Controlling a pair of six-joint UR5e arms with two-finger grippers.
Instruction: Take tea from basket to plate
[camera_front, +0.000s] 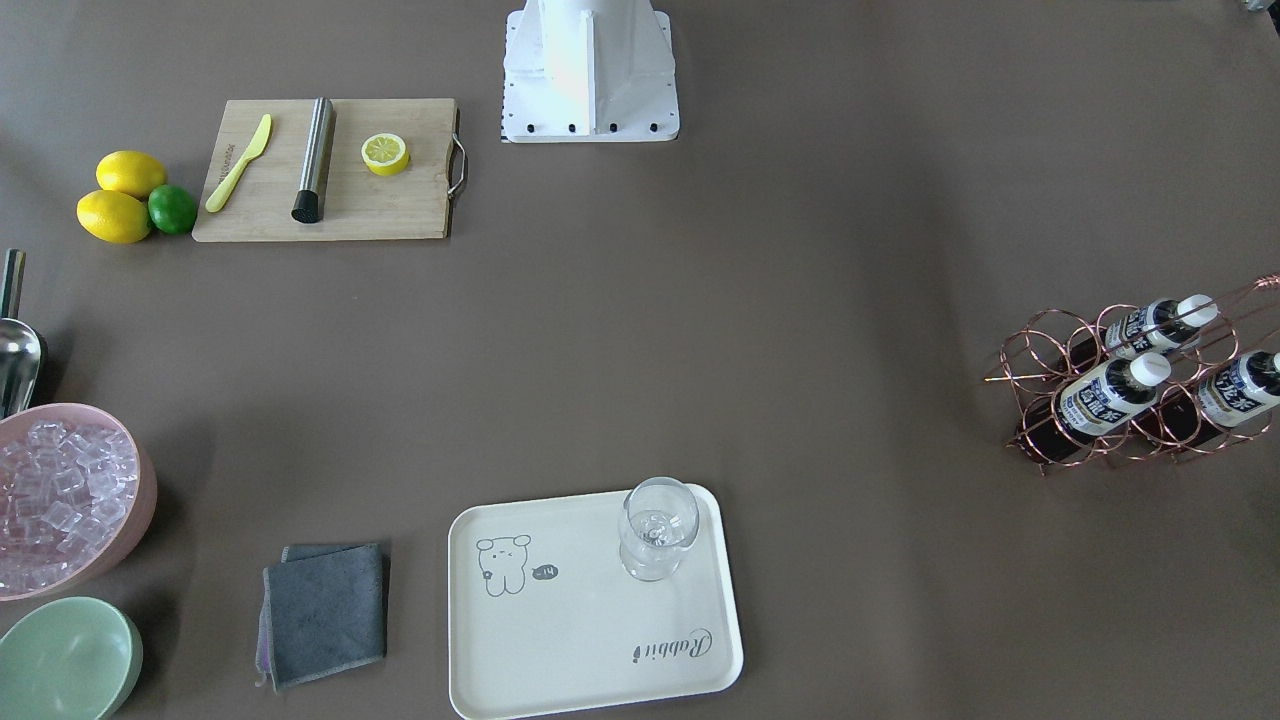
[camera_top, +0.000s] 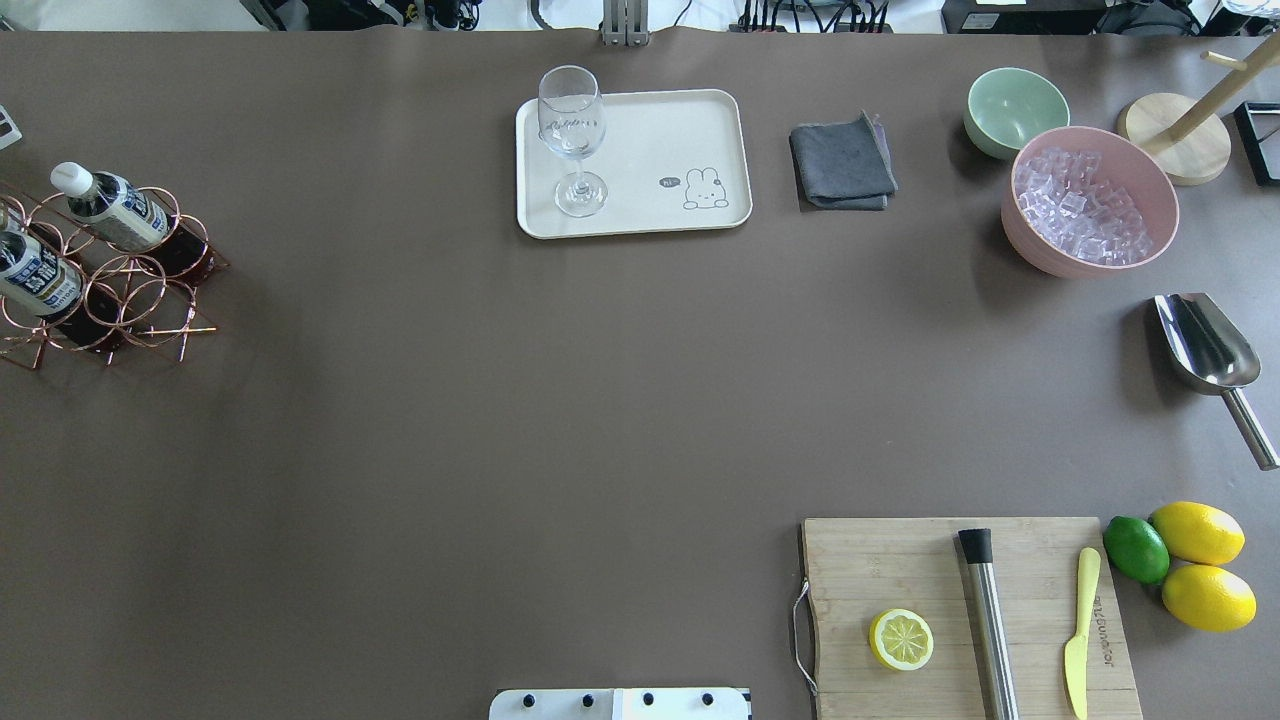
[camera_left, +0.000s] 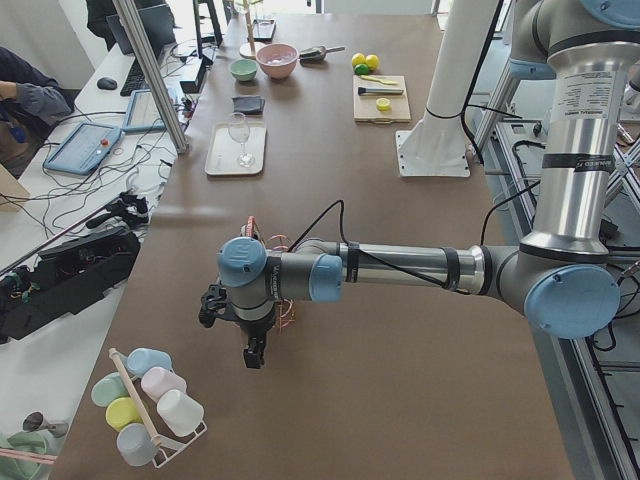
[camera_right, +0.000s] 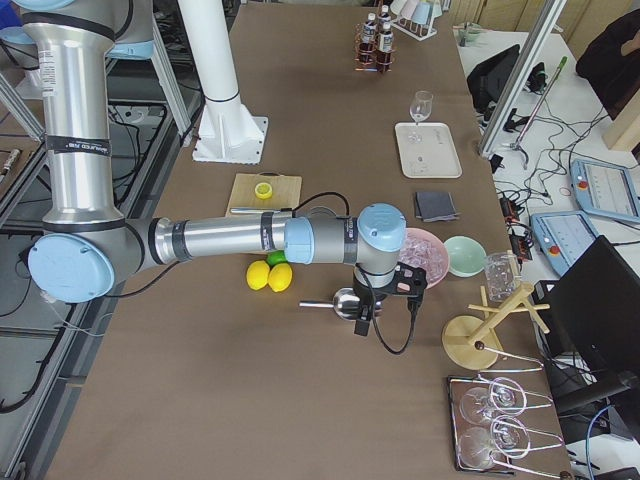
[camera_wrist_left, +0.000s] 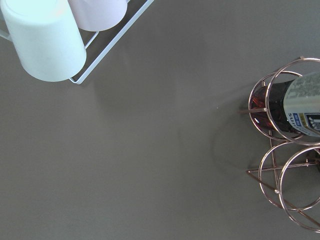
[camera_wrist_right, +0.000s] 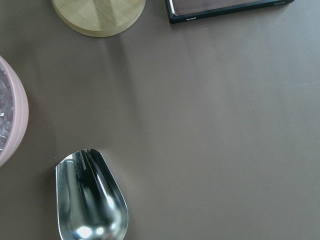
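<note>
Copper-coloured wire basket (camera_front: 1045, 350) of round ring cells stands at the robot's left end of the brown table (camera_front: 760, 330), well apart from everything else. Three small plastic bottles of dark brown tea with white caps and blue-and-white labels lean in its cells: one (camera_front: 1160, 325) on the far row, two (camera_front: 1105, 398) (camera_front: 1240, 388) on the near row as seen from across the table.

At the table's far edge from the robot lies the cream-white rectangular plate (camera_front: 580, 640) with rounded corners, bearing only a clear glass (camera_front: 657, 528) at one corner.

Left tool (camera_left: 240, 335) hangs above the table just beside the basket; its fingers are spread wide. Right tool (camera_right: 385, 295) hovers over a shiny metal scoop (camera_right: 345, 300) near a pink bowl of ice cubes (camera_right: 425, 250); its fingers are spread wide too.
</note>
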